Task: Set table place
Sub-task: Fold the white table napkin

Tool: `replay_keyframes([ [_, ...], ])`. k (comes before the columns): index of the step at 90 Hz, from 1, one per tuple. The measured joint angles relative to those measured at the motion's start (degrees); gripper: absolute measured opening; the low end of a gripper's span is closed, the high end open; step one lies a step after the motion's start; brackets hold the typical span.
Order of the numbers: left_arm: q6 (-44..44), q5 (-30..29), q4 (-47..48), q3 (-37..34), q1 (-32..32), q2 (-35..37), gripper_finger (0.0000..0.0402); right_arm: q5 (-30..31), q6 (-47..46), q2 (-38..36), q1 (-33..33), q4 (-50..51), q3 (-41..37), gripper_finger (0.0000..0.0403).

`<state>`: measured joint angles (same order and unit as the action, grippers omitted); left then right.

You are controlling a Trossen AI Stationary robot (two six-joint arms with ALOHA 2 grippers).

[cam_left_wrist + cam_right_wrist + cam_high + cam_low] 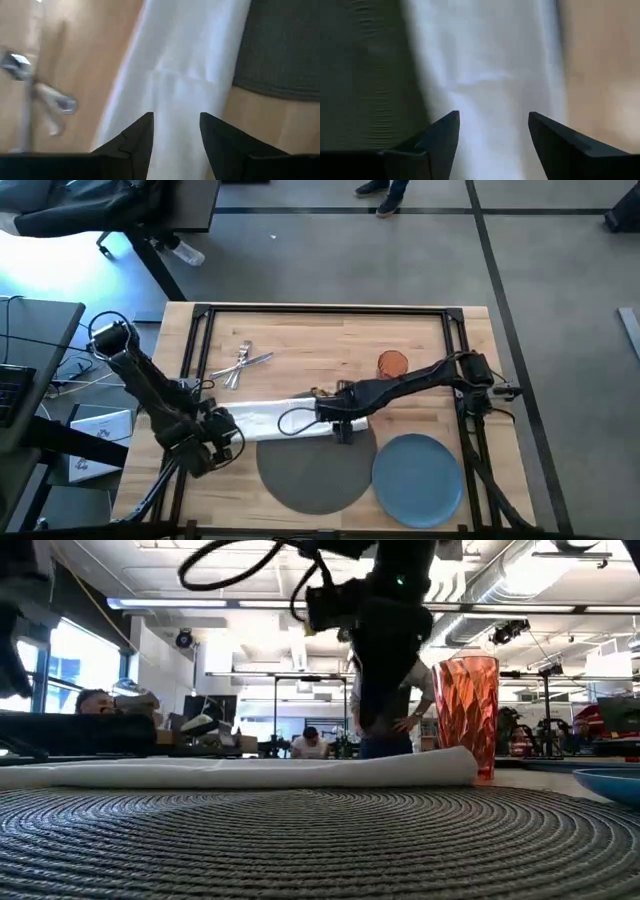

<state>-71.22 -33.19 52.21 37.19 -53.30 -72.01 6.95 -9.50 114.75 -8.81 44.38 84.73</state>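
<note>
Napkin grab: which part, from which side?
Take the napkin at its two ends, from straight above. It lies flat as a long folded strip across the far part of the placemat, its left end on the table. The left tool and right tool are both open over it, so pinching the cloth top-down looks easiest.

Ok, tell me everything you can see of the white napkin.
The white napkin is a long, folded strip of soft cloth lying flat across the far part of the round grey woven placemat, its left end on the wooden table. In the low view its right end sits in front of the red faceted cup. Both arms hang over it: the left gripper and the right gripper each hover above the cloth with fingers open, holding nothing.
</note>
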Motion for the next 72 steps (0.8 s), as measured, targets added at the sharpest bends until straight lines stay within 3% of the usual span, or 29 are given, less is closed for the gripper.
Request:
replay_keyframes([
  [15, 0.34, 5.79, -7.99, -7.65, 0.96, -0.08, 0.0146, -0.41, -1.11, 0.03, 0.03, -6.76, -7.28, 0.0224],
  [33, -5.36, 9.81, -10.39, -11.41, -1.89, 0.07, 0.0146, -2.92, -6.77, -0.28, -2.09, -5.70, -11.03, 0.0224],
  [54, -9.09, 9.38, -9.65, -10.95, -5.62, -0.02, 0.0146, -2.57, -7.65, -0.06, -3.08, -2.93, -9.62, 0.0224],
  [72, -6.06, 8.54, -3.56, -3.61, -5.60, -0.09, 0.0146, -2.92, -6.40, -1.18, -2.83, 1.38, -2.84, 0.0224],
])
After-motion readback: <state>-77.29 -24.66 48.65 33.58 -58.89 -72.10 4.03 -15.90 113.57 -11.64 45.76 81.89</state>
